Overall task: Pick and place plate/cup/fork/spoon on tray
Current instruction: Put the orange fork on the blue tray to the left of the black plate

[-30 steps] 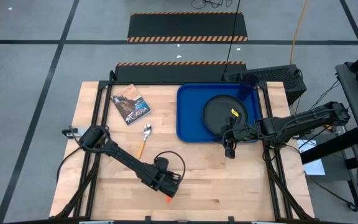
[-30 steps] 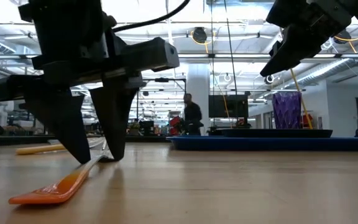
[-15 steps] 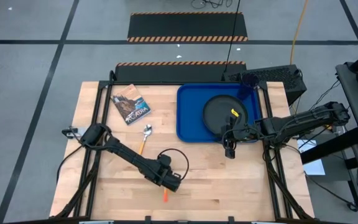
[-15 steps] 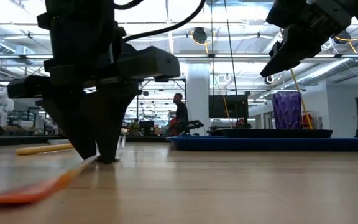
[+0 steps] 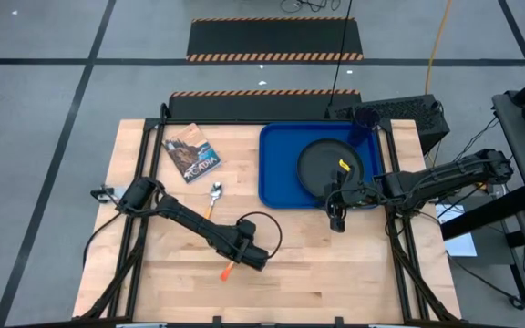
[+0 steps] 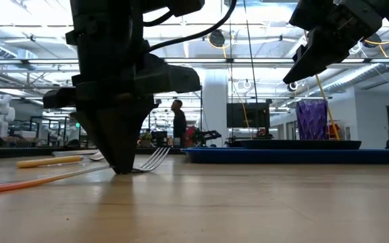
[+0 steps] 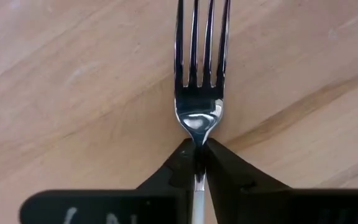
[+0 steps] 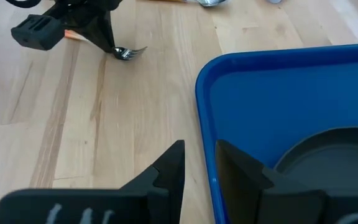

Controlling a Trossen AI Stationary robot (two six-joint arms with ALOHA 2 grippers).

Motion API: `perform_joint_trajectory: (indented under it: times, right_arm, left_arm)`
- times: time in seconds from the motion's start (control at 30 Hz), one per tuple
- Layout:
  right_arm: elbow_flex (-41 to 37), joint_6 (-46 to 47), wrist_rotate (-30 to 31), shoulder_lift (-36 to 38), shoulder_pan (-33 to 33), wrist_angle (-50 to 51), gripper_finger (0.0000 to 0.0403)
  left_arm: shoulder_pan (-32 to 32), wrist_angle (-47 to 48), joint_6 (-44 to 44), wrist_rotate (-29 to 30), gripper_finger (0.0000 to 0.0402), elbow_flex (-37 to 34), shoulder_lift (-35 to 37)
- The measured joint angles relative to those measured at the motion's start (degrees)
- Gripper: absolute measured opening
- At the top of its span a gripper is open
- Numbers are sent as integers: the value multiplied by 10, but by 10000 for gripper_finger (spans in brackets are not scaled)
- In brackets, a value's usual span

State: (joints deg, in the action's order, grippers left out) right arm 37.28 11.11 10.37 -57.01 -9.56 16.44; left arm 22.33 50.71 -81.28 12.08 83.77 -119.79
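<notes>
The fork [image 5: 230,269], with an orange handle and silver tines [image 7: 201,43], lies on the wooden table near its front middle. My left gripper [image 7: 198,155] stands over it, pointing down, shut on the fork. The spoon [image 5: 212,199] lies on the table farther back left. The blue tray [image 5: 276,169] sits at the far right with the black plate [image 5: 322,162] on it. The purple cup [image 6: 313,119] stands at the tray's far right corner. My right gripper [image 8: 199,165] hangs open above the tray's near edge. My left gripper pinches the fork's thin metal neck [image 7: 198,138], just behind the tines, between its two fingertips [image 6: 121,167]. The fingers come from above, pointing down, one on each side of the neck. The orange handle [image 6: 9,186] trails along the table and the tines [image 6: 152,160] stick out past the fingers.
A small printed booklet [image 5: 191,153] lies at the far left of the table. Bare wood stretches between the fork and the tray's near left corner [image 8: 207,74]. A person [image 6: 179,125] stands in the room far behind the table.
My left gripper has shut on the fork's neck while rolling about its own axis and shifting toward the table's right edge. The fork has turned about on the table: its orange handle has swung toward the left, and its tines now point toward the tray.
</notes>
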Motion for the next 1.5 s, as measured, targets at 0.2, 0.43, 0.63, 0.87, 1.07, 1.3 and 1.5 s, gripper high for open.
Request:
perform_joint_trajectory:
  times: [0.2, 0.43, 0.63, 0.87, 1.07, 1.3, 1.5]
  right_arm:
    - [0, 1, 0, 0, 0, 3, 84]
    - [0, 2, 0, 0, 0, 15, 84]
    - [0, 3, 0, 0, 0, 20, 84]
    - [0, 3, 0, 0, 0, 22, 84]
    - [0, -3, 0, 2, 0, 23, 84]
    - [0, -9, 0, 58, 0, 71, 84]
    - [0, -28, 5, 129, 0, 99, 84]
  left_arm:
    - [0, 3, -1, 0, 101, 0, 0]
    - [11, 8, -28, -10, 132, 0, 0]
    - [17, 4, -30, -3, 132, 0, 0]
    - [17, -2, -15, -7, 80, 0, 0]
    - [10, -2, -3, -36, 13, 1, 2]
    - [-3, -1, 13, -81, 28, 5, 16]
    - [-18, 7, 75, -42, 29, 56, 39]
